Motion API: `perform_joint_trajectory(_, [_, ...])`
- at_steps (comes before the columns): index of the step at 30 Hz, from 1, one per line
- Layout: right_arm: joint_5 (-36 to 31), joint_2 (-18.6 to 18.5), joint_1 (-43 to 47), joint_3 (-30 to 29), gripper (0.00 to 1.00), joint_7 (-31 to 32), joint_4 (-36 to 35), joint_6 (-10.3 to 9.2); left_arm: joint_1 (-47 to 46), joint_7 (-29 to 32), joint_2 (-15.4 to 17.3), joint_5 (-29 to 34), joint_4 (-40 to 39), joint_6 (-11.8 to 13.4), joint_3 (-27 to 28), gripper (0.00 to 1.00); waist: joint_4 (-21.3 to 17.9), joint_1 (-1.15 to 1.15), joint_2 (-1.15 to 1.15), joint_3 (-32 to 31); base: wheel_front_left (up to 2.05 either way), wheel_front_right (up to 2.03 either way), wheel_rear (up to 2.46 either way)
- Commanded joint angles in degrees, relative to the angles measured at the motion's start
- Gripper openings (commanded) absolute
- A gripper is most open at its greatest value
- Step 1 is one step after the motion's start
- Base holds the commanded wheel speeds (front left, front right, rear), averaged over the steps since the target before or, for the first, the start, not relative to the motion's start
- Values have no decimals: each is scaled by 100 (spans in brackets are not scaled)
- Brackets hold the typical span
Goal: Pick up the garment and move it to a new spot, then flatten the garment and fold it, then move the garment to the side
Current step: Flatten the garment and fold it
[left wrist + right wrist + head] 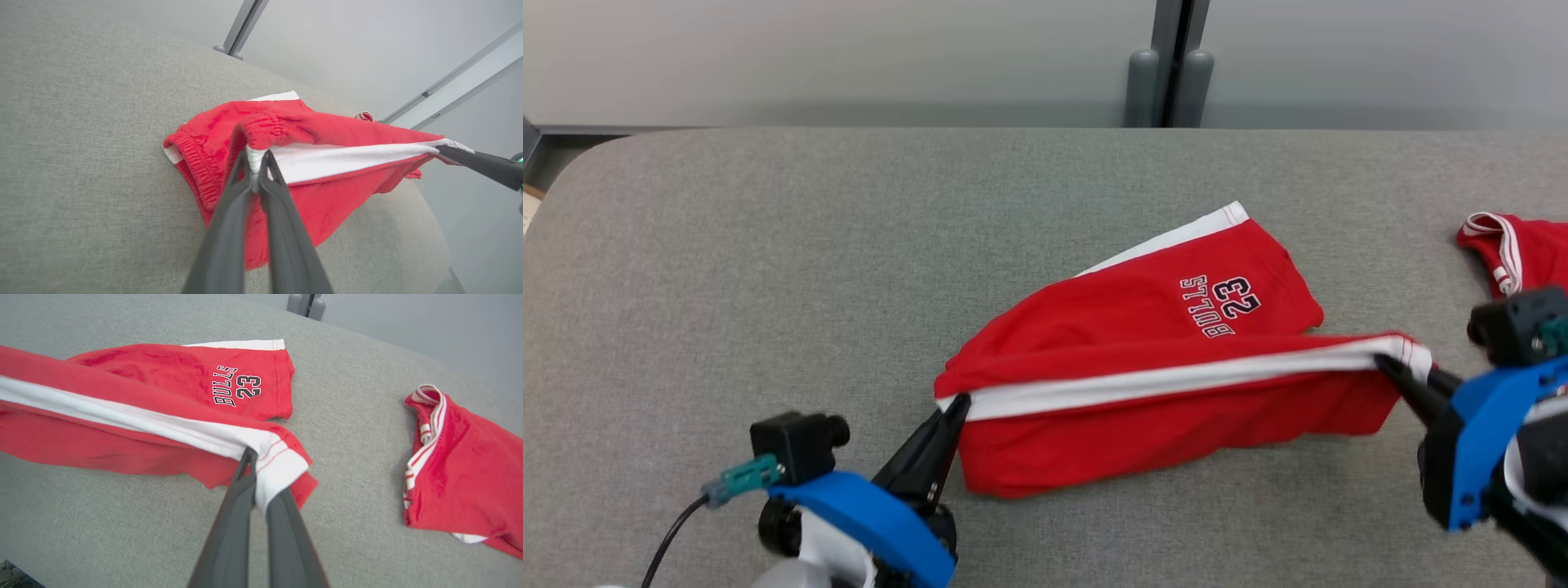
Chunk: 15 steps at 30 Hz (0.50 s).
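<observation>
Grey table (768,245) carries red shorts (1143,327) at its middle, one white-striped side lifted off it and stretched between left fingers (956,406) clamped on the waistband and right fingers (1392,367) clamped on the leg hem; another red garment (1523,249) lies at the table's right.

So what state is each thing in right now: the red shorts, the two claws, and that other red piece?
red shorts: partly lifted, white side stripe pulled taut between both grippers, printed leg lying on the table.
left gripper: shut on the waistband end of the shorts.
right gripper: shut on the leg hem of the shorts.
other red garment: lying on the table, apart from both grippers.
</observation>
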Motion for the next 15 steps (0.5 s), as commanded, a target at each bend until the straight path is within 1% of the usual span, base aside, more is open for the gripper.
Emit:
perform_joint_trajectory(1, [66, -123, -266, 35, 0, -96, 170, -1, -168, -43, -111, -48, 147, -91, 31, 0, 61, -1, 0, 73, 0, 0, 0])
perform_joint_trajectory(6, [213, -475, -1267, 363, 0, -448, 1152, -1, -762, -127, -543, -99, 963, -312, 99, 0, 210, -1, 0, 276, 0, 0, 0])
perform_joint_trajectory(8, [267, -563, -1651, 503, 0, -581, 1501, -1, -982, -161, -653, 2, 1258, -342, 67, 0, 264, -1, 0, 377, 0, 0, 0])
perform_joint_trajectory(11, [259, -672, -2154, 660, 0, -788, 1975, -1, -1218, -295, -894, -10, 1647, -381, 124, 0, 351, -1, 0, 547, 0, 0, 0])
perform_joint_trajectory(15, [280, -738, -2735, 910, 0, -941, 2578, -1, -1509, -441, -1179, 19, 2175, -444, 142, 0, 463, -1, 0, 764, 0, 0, 0])
